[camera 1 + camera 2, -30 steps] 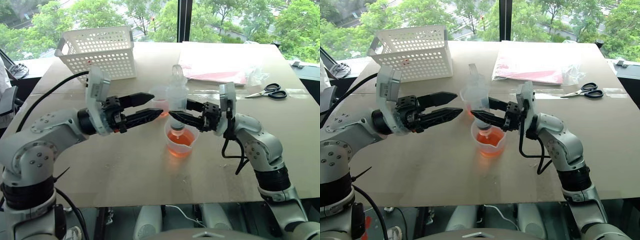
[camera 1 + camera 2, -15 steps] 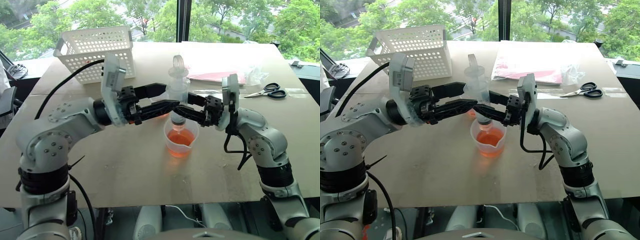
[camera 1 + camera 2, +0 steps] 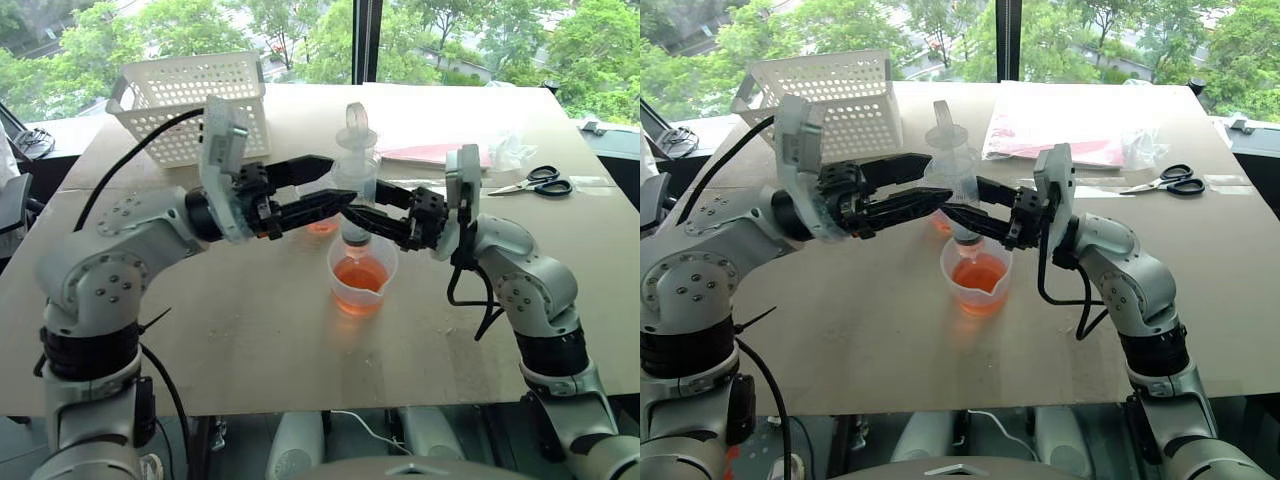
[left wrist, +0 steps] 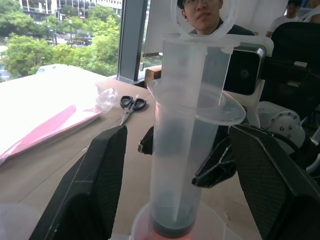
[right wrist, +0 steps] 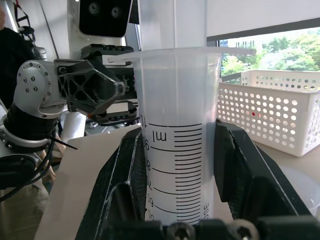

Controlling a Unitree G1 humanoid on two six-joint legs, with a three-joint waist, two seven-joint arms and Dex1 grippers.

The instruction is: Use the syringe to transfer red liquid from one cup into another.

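Big windows with green trees behind, tan counter (image 3: 250,340) up front. Syringe (image 3: 354,190) held upright dead centre, tip down over the spouted beaker (image 3: 361,284), which has a shallow pool of red liquid (image 3: 360,276) in the bottom. Can't tell if the tip actually touches the liquid. Right pincer (image 3: 352,218) clamped shut on the barrel around the printed marks. Left pincer (image 3: 332,184) spread open with a finger on each side of the upper barrel, near the flange, not squeezing anything. Black plunger tip sitting low in the barrel in the left wrist view, so looks like only a little drawn up so far.

Handling guess: light, stiff clear plastic, smooth and probably a bit slippery on the round barrel, so better gripped mid-barrel as now, with the other pincer hooking under the white plunger ring at the top to pull. Likely to twist if the pull goes off-axis.

Smaller cup (image 3: 321,203) just behind the left pincer's fingers, a little red inside. Further out: white basket (image 3: 192,104) at the back left, pink sheet in plastic (image 3: 440,150) back right, scissors (image 3: 538,181) beside it.
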